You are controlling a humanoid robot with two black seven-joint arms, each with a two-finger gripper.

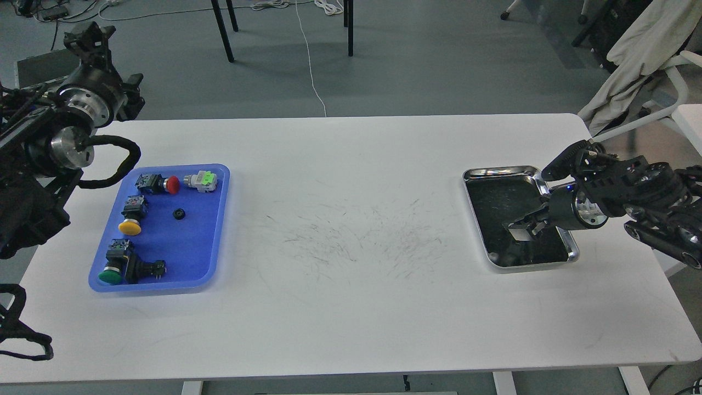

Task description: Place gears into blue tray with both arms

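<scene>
1. Worktop (351,307): blue tray (211,219) left, steel tray (477,181) right.
2. Right pincer (518,226) low inside steel tray; spread unclear.
3. Left pincer (82,38) raised behind blue tray; unreadable.
4. One gear (178,214) in blue tray, well apart from both pincers.

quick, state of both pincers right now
Left pincer: raised beyond the table's far left edge, seen dark and end-on; cannot be told.
Right pincer: down inside the shiny steel tray; fingers too dark to tell.

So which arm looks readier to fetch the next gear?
Probably the left: the right gripper reaches into the shiny steel tray, while the left gripper is raised off the table behind the rectangular blue plastic tray.
</scene>
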